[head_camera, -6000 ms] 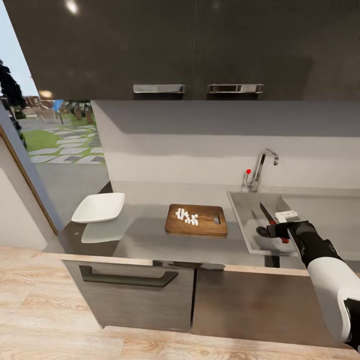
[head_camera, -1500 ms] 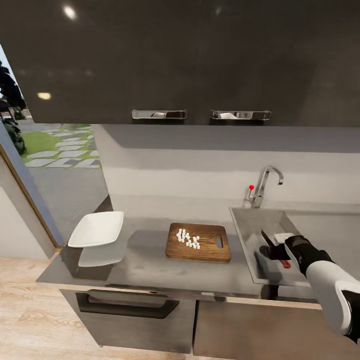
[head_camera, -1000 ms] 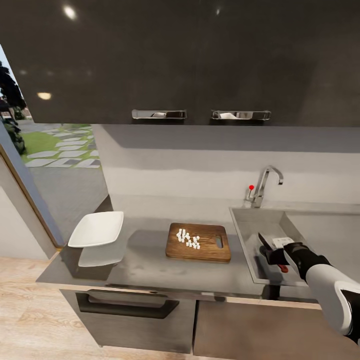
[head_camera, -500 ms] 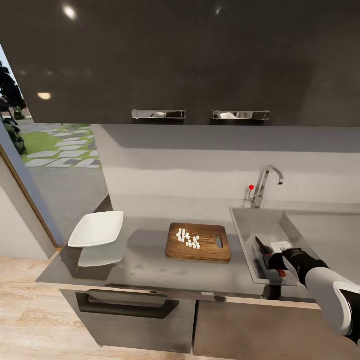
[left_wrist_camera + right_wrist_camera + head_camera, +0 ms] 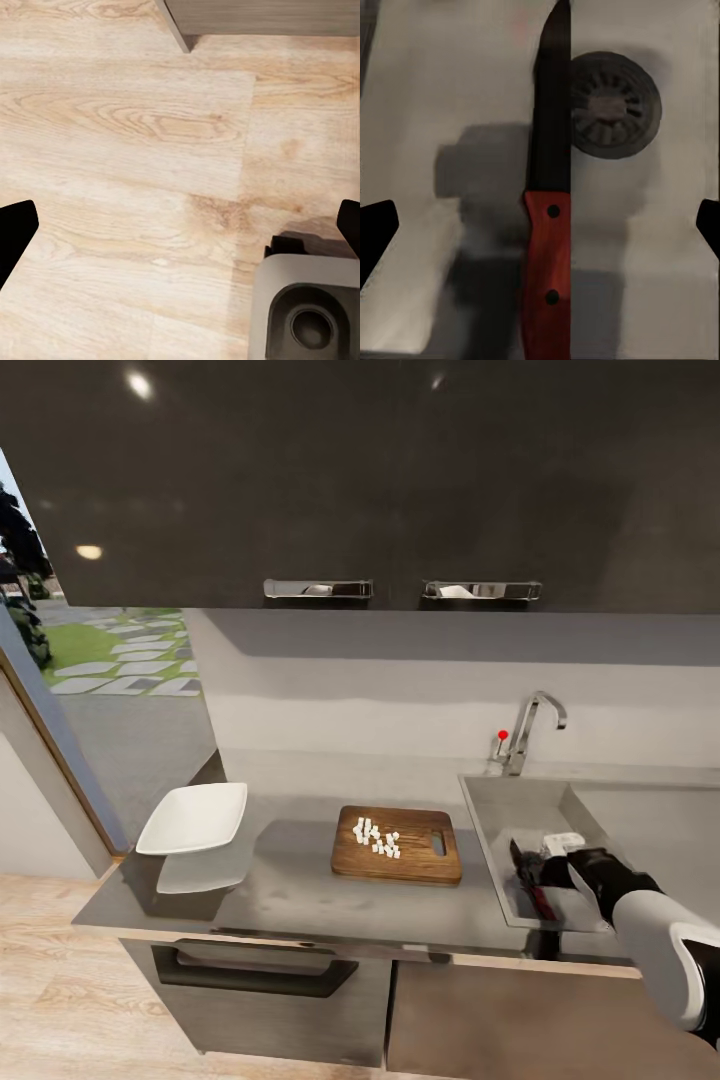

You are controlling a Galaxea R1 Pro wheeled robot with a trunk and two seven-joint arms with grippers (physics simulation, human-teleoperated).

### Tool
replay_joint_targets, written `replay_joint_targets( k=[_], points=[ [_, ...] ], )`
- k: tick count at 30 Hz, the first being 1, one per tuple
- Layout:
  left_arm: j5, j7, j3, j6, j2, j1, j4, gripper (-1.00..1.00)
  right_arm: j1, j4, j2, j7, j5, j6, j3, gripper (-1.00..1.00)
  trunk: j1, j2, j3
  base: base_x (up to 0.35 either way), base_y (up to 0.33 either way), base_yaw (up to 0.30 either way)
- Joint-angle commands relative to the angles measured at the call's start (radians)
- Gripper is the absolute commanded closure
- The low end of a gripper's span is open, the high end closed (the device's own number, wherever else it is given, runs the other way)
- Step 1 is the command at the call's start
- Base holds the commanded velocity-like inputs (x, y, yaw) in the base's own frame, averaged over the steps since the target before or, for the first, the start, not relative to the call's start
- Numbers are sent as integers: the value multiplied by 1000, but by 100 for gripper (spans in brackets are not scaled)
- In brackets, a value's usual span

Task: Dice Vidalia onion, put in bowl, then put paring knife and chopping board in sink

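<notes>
Two fingers of the right gripper [image 5: 540, 225] stand wide apart over the sink [image 5: 490, 815], and the paring knife [image 5: 547, 217] lies free between them on the grey basin floor — its red handle toward the camera, its dark blade pointing past the round drain [image 5: 611, 105], whose rim the blade partly covers. From the head view the knife [image 5: 532, 880] rests near the basin's front edge, just beside the black right gripper [image 5: 556, 870]. On the bench [image 5: 300, 880] the chopping board [image 5: 398, 845] carries a small heap of white diced onion [image 5: 376, 837], well apart from the white bowl [image 5: 193, 817] at the bench's far left end (empty, as far as can be seen). The left gripper's fingers [image 5: 15, 232] are spread wide too, over the wooden floor [image 5: 135, 150].
</notes>
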State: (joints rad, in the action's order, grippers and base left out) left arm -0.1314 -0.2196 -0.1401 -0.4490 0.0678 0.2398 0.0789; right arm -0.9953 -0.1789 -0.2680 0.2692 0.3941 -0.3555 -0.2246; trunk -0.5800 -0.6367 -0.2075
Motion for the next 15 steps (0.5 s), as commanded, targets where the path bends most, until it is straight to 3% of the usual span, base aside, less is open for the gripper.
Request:
replay_joint_targets(
  k=[1,3,5,6,8,10,15],
  points=[
    [-10,0,-9,-7,-1,2,4,-100,0,-47,-2,15,10,-17,-8,-100,0,-1,-2,0,0,0],
    [-9,0,-9,-7,-4,1,4,-100,0,-208,-4,49,10,-117,-8,-100,0,-1,-2,0,0,0],
    [-9,1,-9,-7,-4,1,4,-100,0,-389,-5,98,10,-280,-7,-100,0,-1,-2,0,0,0],
    [-9,1,-9,-7,-5,1,4,-100,0,-535,-5,142,11,-412,-6,-100,0,-1,-2,0,0,0],
    [-8,2,-9,-8,-5,1,4,-100,0,-695,-5,188,12,-541,-4,-100,0,-1,-2,0,0,0],
    [-8,4,-9,-8,-5,1,4,-100,0,-801,-4,216,12,-606,-2,-100,0,-1,-2,0,0,0],
    [-8,6,-9,-10,-3,1,3,-100,7,-827,2,225,11,-625,0,-100,0,-1,-2,-53,0,0]
  ],
)
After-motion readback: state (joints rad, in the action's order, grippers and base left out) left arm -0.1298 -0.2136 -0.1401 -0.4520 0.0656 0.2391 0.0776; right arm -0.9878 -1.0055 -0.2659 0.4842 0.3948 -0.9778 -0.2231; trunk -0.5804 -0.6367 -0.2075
